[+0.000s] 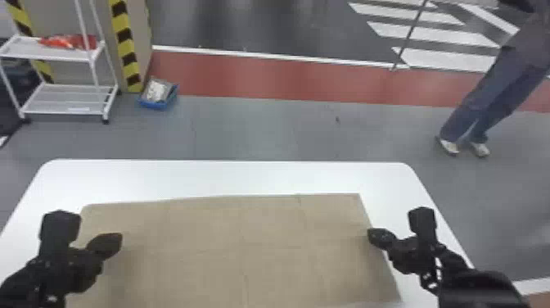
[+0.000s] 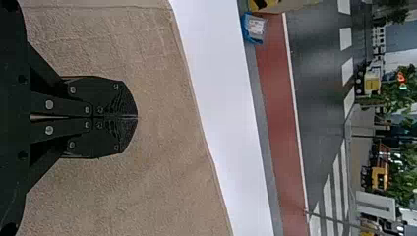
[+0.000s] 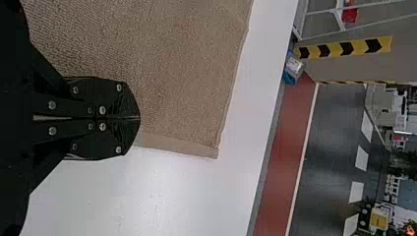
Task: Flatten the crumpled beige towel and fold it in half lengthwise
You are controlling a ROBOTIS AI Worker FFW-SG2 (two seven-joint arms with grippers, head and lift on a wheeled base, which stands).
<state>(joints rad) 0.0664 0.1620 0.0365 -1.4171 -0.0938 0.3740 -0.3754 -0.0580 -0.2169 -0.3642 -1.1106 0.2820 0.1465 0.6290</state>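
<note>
Flat beige towel [image 1: 245, 233], table [image 1: 229, 176] margin beyond far edge

Beige woven-textured cloth towel [image 1: 270, 237] spread on the smooth white worktop [image 1: 229, 176]. Lies mostly flat, roughly rectangular, long edge running side to side. Faint crease lines across it, far edge slightly uneven. Right wrist view: narrow hem along one side, square-ish corner.
</note>
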